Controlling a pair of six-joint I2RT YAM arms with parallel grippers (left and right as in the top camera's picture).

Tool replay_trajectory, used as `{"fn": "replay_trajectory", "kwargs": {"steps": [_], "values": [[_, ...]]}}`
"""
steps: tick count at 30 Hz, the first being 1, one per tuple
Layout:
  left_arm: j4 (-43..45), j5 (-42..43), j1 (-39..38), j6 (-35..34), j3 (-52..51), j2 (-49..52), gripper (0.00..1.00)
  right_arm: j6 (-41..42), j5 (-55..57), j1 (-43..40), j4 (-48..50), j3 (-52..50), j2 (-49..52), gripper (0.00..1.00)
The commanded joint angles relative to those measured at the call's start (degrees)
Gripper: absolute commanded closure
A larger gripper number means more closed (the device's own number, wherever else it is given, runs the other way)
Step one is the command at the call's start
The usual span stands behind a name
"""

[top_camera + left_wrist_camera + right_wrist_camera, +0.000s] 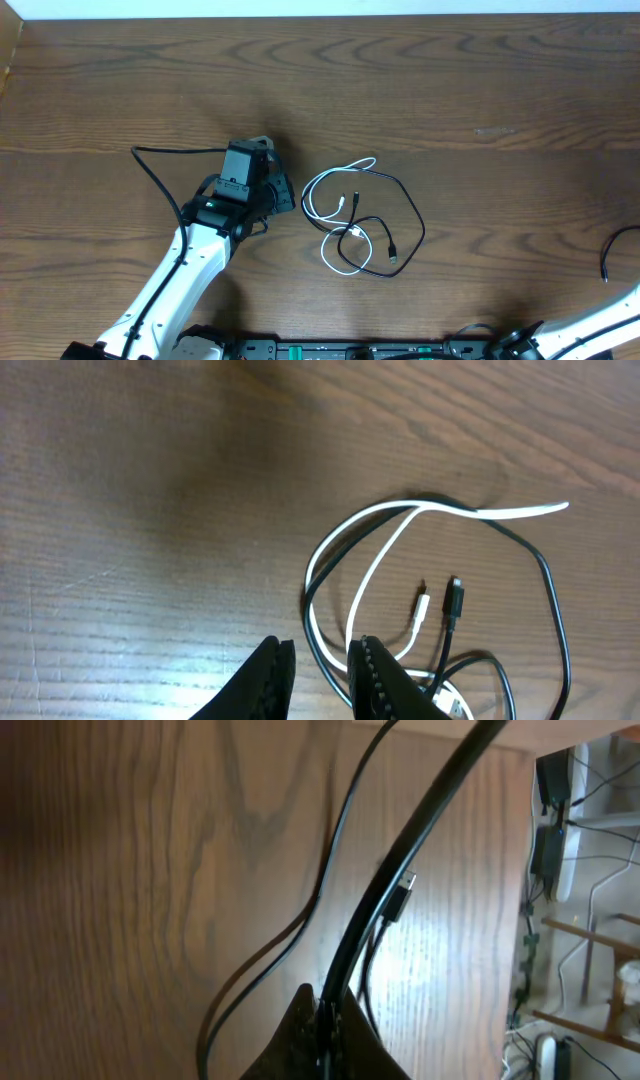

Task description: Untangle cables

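Table [480, 90]: brown wood, bearing all items.
Left gripper [320, 660]: jaws narrowly parted, holding nothing, low over the table at the tangle's left edge.
Right gripper [325, 1020]: jaws closed. A black cord [424, 820] rises from the tips, possibly pinched, but the view is too close to tell.
Cables [352, 232]: black and white, looped together mid-table, just right of the left gripper.

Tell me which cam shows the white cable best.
Overhead: the whole white cable shows, looped with the black cable. Left wrist is closer but crops its lower loop. Right wrist shows none of it.
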Motion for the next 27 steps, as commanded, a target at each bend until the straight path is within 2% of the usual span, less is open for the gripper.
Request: {"fn": "replay_trajectory", "kwargs": {"steps": [1, 4, 5, 7, 8, 15, 22, 27], "values": [[0.17, -0.81, -0.09, -0.02, -0.85, 0.31, 0.76, -0.37, 1.51, -0.50, 0.68, -3.06, -2.56, 0.95], [0.13, -0.79, -0.09, 0.17, -0.85, 0.31, 0.76, -0.39, 0.94, -0.50, 0.68, -4.33, -2.84, 0.84], [0.13, -0.79, -0.09, 0.17, -0.85, 0.31, 0.76, -0.39, 0.44, -0.50, 0.63, -4.52, -2.84, 0.71], [0.15, -0.79, -0.09, 0.17, -0.85, 0.31, 0.76, -0.39, -0.72, -0.48, 0.52, -4.59, -2.84, 0.30], [0.15, -0.81, -0.09, 0.20, -0.85, 0.31, 0.76, -0.42, -1.18, -0.48, 0.52, -4.59, -2.84, 0.21], [0.13, -0.79, -0.09, 0.17, -0.85, 0.31, 0.76, -0.42, -1.42, -0.50, -0.20, -4.59, -2.84, 0.12], [0.15, -0.79, -0.09, 0.17, -0.85, 0.31, 0.76, -0.42, -1.60, -0.35, -0.07, -4.90, -2.84, 0.11], [0.15, -0.79, -0.09, 0.42, -0.85, 0.31, 0.75, -3.78, -7.63, 1.36, 1.44, -4.87, -3.85, 0.09]]}}
